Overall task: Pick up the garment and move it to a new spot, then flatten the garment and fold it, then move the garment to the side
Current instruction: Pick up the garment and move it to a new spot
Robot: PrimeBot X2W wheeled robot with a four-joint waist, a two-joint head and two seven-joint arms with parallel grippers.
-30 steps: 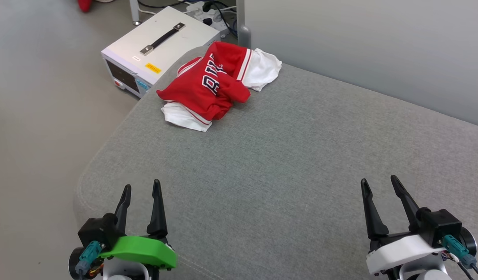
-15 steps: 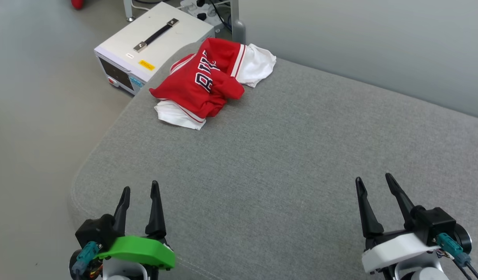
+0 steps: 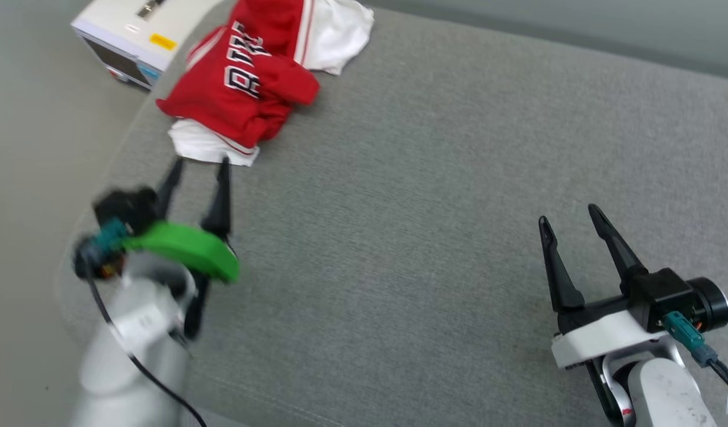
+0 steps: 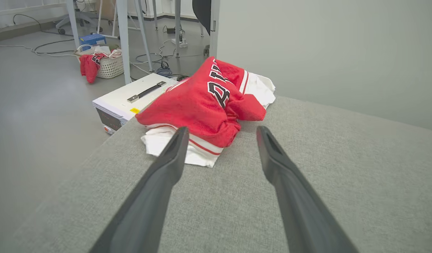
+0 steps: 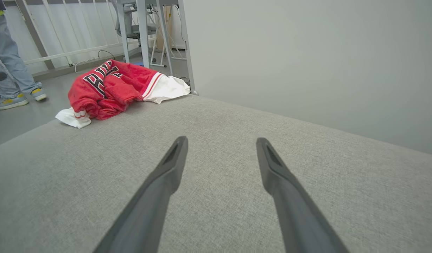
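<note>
The garment [image 3: 245, 83] lies crumpled in a heap at the far left corner of the grey cushioned surface [image 3: 435, 196]; it is red with white sleeves and black lettering. My left gripper [image 3: 199, 163] is open just short of its near white edge, fingertips apart and holding nothing. In the left wrist view the garment [image 4: 205, 102] sits right beyond the two spread fingers [image 4: 166, 168]. My right gripper [image 3: 568, 212] stands open over bare fabric at the lower right, far from the garment [image 5: 110, 88].
A white box with a black handle [image 4: 131, 102] stands on the floor beside the surface's left corner. Farther back are table legs, cables and a basket with red cloth [image 4: 103, 65]. A person's legs and shoes [image 5: 12, 77] stand on the floor. A pale wall [image 5: 307, 52] runs behind.
The head camera has tilted down and shifted, so the scene sits higher in the picture. My left arm has reached forward to the garment's near edge. Both grippers stay open.
</note>
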